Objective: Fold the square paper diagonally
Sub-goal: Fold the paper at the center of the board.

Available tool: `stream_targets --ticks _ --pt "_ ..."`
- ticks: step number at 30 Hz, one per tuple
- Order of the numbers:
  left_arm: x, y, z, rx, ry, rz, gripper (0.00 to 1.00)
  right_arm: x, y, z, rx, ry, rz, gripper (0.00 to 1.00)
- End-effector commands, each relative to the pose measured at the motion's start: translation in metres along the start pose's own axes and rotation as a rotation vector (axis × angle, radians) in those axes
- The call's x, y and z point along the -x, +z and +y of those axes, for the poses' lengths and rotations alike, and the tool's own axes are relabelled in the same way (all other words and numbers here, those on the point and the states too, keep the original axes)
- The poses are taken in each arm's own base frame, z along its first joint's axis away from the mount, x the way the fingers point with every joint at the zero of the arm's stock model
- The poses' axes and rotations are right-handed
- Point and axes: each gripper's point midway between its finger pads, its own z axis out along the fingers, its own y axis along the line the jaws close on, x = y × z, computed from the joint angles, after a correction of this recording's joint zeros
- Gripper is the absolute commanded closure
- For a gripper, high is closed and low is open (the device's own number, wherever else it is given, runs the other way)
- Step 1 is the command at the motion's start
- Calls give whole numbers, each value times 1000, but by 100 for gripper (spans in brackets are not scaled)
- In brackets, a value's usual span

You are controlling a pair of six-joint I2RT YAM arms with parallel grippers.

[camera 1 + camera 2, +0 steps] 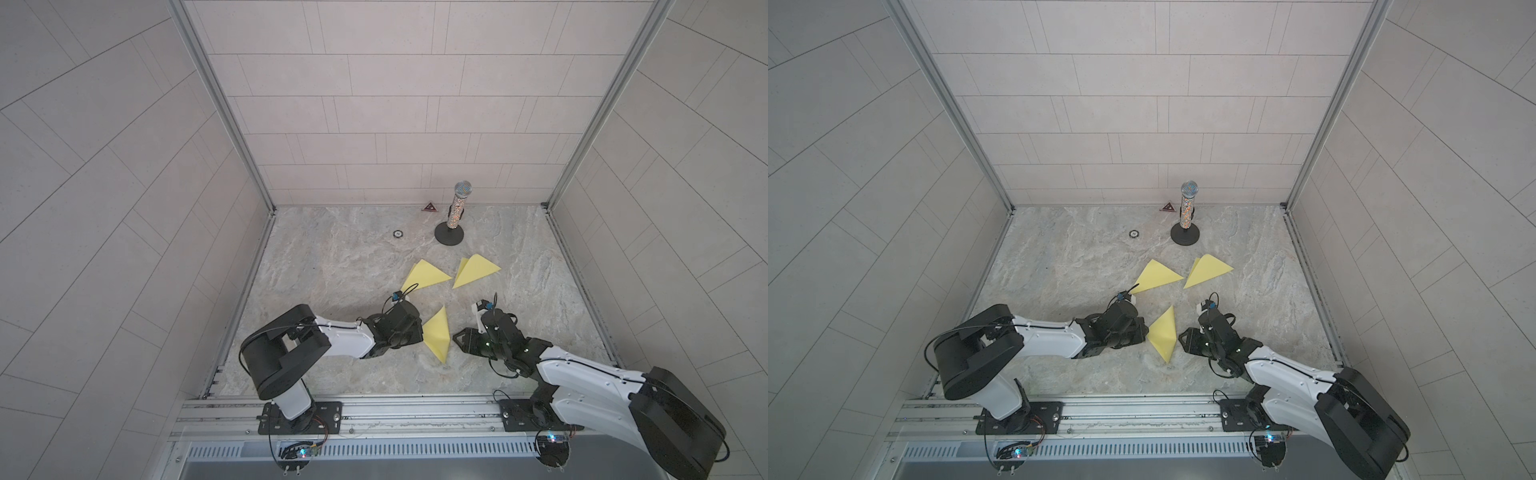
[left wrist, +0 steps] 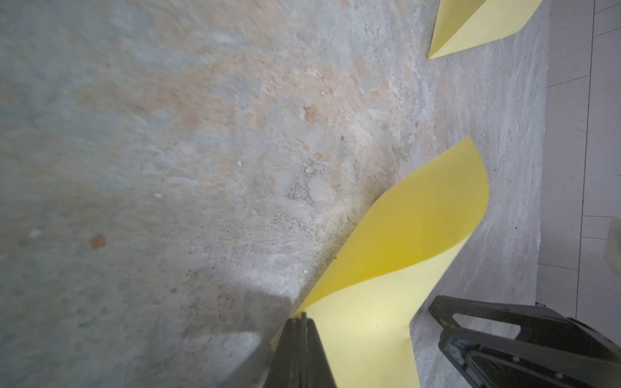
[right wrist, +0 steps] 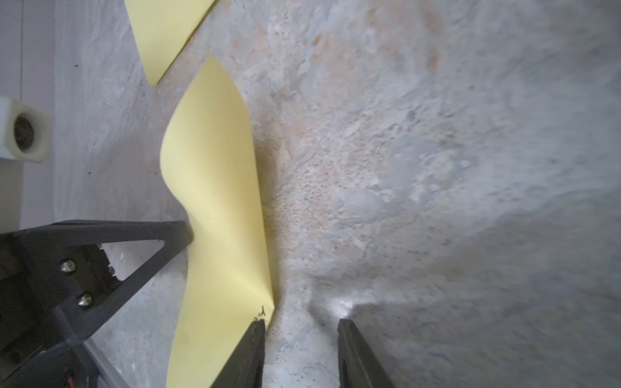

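The yellow paper (image 1: 438,332) (image 1: 1165,334) lies between the two arms, doubled over into a loose triangle whose upper layer bulges up. My left gripper (image 1: 420,332) (image 2: 300,319) is shut on its near-left corner; in the left wrist view the paper (image 2: 386,268) rises from the closed jaws. My right gripper (image 1: 456,336) (image 3: 300,324) stands open just to the right of the paper (image 3: 218,168). Only bare table shows between its fingers (image 3: 252,349), and one of them lies over the sheet's edge.
Two more yellow folded triangles (image 1: 426,274) (image 1: 473,270) lie farther back. Behind them a glittery microphone (image 1: 457,208) stands on a round black base (image 1: 449,240). A small red triangle (image 1: 430,207) and a small round disc (image 1: 397,233) lie near the back wall.
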Motion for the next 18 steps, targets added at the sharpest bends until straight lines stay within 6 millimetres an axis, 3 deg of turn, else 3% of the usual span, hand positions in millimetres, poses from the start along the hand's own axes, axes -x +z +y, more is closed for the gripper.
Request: stream_targets --ticks 1,6,11,18 --pt "-42 -3 93 328 14 135 100 -27 6 -7 -1 118 127 60" --pt "-42 -3 93 331 11 132 100 -38 6 -22 -57 305 126 59" --pt "-42 -3 93 329 12 132 100 -41 1 -21 -61 376 89 55" --pt "-42 -4 93 329 13 128 100 -46 11 -29 -64 485 53 56"
